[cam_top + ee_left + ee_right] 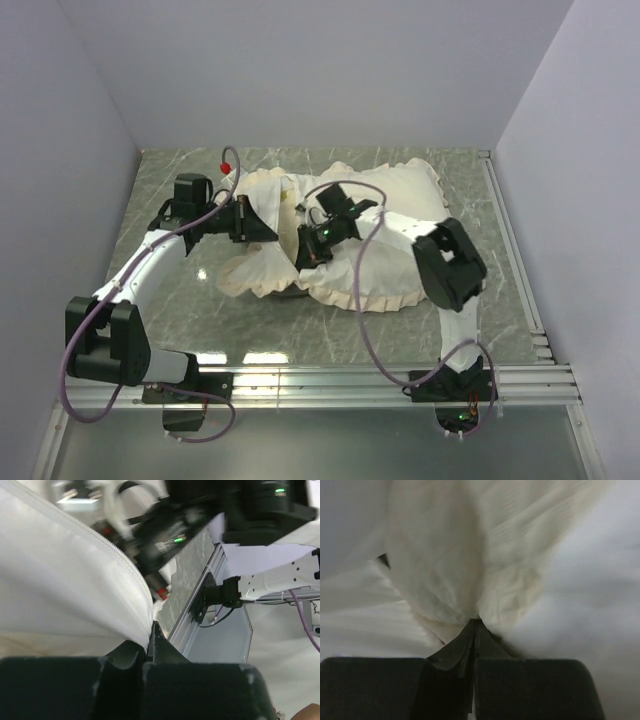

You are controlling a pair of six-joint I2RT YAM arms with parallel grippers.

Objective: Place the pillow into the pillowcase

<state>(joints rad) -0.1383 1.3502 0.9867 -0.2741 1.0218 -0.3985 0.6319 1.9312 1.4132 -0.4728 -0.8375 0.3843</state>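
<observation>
At mid-table, my left gripper (262,228) pinches the pillowcase (395,225) edge, my right gripper (308,252) its ruffle, both close together; table (170,190) shows left, rail (330,378) near.

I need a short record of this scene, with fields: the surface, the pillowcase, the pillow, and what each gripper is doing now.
surface: grey marble-pattern table
pillowcase: crumpled in the middle of the table, cream ruffled trim showing
pillow: cannot be told apart from the fabric in these views
left gripper: shut on the pillowcase's white zipper edge
right gripper: shut on a bunch of cream pillowcase fabric
</observation>
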